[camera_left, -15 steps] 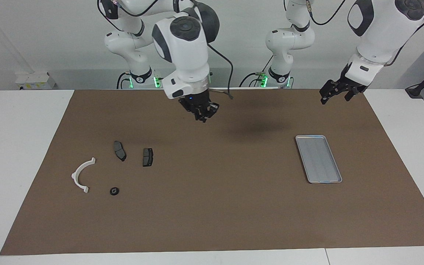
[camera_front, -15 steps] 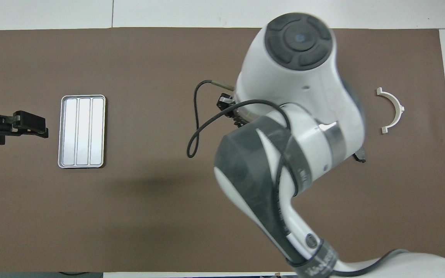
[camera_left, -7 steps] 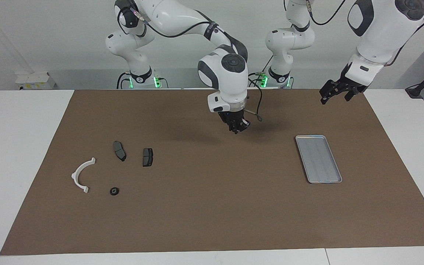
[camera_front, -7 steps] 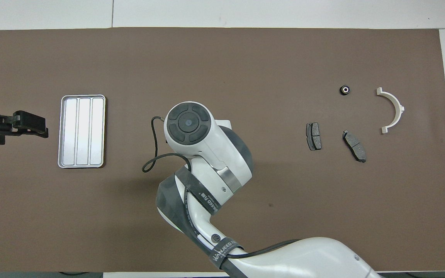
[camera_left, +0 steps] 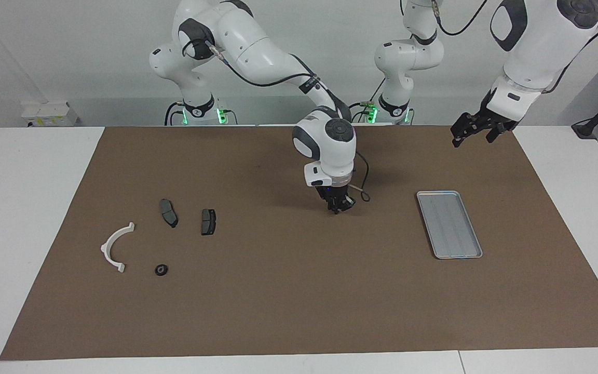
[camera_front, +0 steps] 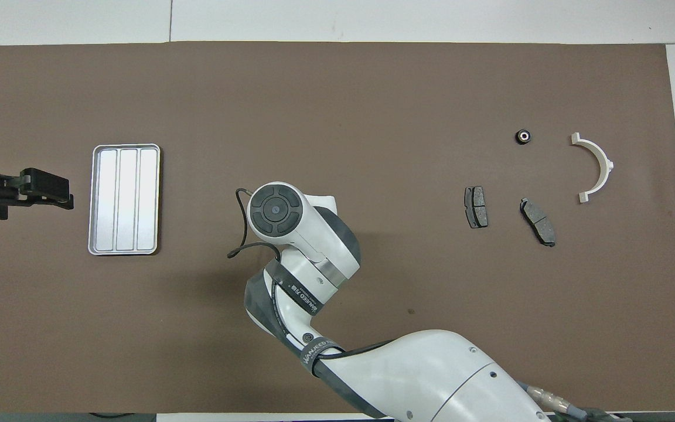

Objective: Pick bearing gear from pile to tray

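Starting at the right arm's end of the brown mat (camera_left: 288, 301): a white half-ring bracket (camera_left: 104, 249), lying flat close to that short edge. Just beside it, and a little farther from the robots, the bearing gear (camera_left: 161, 269) (a small black round piece with a pale centre), resting flat and touching nothing.

Looks light, hard and stiff, and probably smooth on the rim, so likely to roll or to slip out of a weak pinch. Best to take across the outer rim, with the fingers coming straight down, one on each side. Not fragile, as far as can be judged, but easy to flick away with an off-centre touch.

Nearer to the robots than the gear, two dark brake pads (camera_left: 168, 213) (camera_left: 208, 222), apart from each other.

Around the middle of the mat, the right gripper (camera_left: 336, 206), low over bare mat, fingertips nearly closed. Impossible to tell whether anything sits between them.

Further along, toward the left arm's end, the tray (camera_left: 449, 224), silver and shallow, with nothing seen in it.

Near the middle of the mat's short edge at the left arm's end, the left gripper (camera_left: 473, 132), raised, fingers apart, holding nothing, waiting.
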Controlling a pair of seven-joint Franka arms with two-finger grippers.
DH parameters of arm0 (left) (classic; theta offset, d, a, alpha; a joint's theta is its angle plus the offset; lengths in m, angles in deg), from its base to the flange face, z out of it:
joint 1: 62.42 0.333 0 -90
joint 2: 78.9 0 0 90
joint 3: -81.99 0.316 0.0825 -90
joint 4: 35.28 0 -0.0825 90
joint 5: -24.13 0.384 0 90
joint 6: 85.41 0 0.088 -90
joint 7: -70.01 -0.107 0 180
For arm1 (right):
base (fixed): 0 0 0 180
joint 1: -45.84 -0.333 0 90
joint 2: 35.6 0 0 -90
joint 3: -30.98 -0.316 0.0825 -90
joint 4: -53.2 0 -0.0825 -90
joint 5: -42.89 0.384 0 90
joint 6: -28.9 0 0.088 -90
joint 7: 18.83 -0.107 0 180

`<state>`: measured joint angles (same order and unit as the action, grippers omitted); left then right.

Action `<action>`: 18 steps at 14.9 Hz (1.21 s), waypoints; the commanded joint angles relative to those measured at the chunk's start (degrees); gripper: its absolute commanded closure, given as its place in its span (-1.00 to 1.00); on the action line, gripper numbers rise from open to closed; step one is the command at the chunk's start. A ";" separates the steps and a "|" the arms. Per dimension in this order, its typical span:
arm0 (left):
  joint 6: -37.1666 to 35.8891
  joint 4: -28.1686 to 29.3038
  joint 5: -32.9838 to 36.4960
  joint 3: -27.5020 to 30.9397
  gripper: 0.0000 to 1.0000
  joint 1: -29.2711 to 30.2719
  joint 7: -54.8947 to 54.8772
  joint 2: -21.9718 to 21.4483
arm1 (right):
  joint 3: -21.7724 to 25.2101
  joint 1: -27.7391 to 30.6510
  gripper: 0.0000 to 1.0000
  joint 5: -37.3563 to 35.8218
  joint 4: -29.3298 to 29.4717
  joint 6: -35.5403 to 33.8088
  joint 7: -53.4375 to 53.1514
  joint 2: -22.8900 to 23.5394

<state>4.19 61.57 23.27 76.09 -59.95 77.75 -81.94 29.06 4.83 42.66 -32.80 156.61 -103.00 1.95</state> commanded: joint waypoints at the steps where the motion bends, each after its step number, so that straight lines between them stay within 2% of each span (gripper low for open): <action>1: -0.91 0.10 0.07 0.37 -1.00 -0.36 -0.09 -0.92 | -0.01 0.49 1.00 -1.79 -2.15 2.20 -0.82 0.16; 3: -0.91 0.10 0.07 0.37 -1.00 -0.36 -0.09 -0.92 | -0.10 0.49 1.00 -1.97 -2.06 2.19 -0.82 0.16; 4: -0.91 0.10 0.07 0.37 -1.00 -0.36 -0.09 -0.83 | -0.10 0.23 0.47 -1.88 -1.97 1.84 -0.91 0.16; 5: -0.91 0.10 0.07 0.28 -1.00 -0.36 -0.09 -0.92 | -0.01 0.14 -0.99 -1.79 -1.54 1.32 -1.34 0.16; 8: -1.00 0.10 0.07 0.28 -1.00 -0.36 -0.09 -0.83 | 0.08 0.93 -1.00 -1.36 3.89 -7.61 -1.26 0.60; 12: -0.83 -0.08 0.07 0.19 -1.00 -0.45 0.25 -1.27 | -0.88 6.19 -1.00 -0.92 15.41 -22.12 2.59 0.25; 14: -0.56 0.53 0.07 0.19 -1.00 -0.45 1.74 -1.53 | -2.46 10.66 -1.00 0.31 19.02 -28.10 8.99 -0.89; 15: 0.66 0.71 -0.02 0.02 -1.00 -0.45 6.80 -1.53 | -3.17 12.78 -1.00 0.58 19.99 -30.57 13.37 -2.46; 16: 2.84 1.50 -0.11 -0.25 -1.00 -1.06 14.07 -1.53 | -3.35 14.97 -1.00 0.67 20.09 -32.94 19.25 -4.22; 18: 6.36 3.69 -0.11 -0.69 -1.00 -5.52 19.93 -1.19 | -3.26 19.80 -1.00 0.41 20.09 -37.25 34.78 -7.73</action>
<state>6.70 62.26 23.03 75.58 -61.41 90.85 -82.42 27.17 19.80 42.54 -12.57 123.02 -80.62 -2.51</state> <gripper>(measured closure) 0.000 0.000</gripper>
